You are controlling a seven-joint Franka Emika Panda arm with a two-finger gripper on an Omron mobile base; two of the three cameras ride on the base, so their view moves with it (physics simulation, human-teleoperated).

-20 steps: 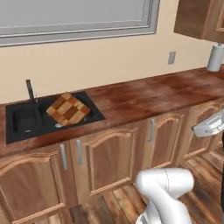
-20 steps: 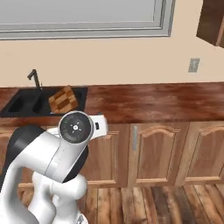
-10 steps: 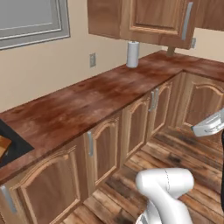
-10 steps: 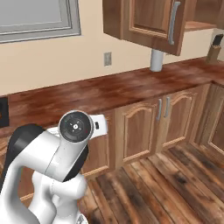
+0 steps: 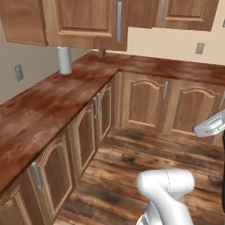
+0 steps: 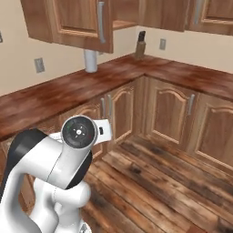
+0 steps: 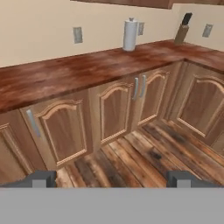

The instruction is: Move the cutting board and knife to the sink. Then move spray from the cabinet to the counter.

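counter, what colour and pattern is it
Glossy reddish-brown with a mottled wood grain. The counter shows best in the hand view.

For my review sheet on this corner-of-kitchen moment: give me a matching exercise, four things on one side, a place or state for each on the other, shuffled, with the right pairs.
Things:
1. paper towel roll
2. knife block
3. gripper
4. wall outlet

Places or states:
A. open, holding nothing
B. on the wall above the counter, left of the roll in the hand view
C. upright on the counter under the upper cabinet
D. in the counter's far corner, dark handles up

Pairs: 1-C, 2-D, 3-A, 4-B
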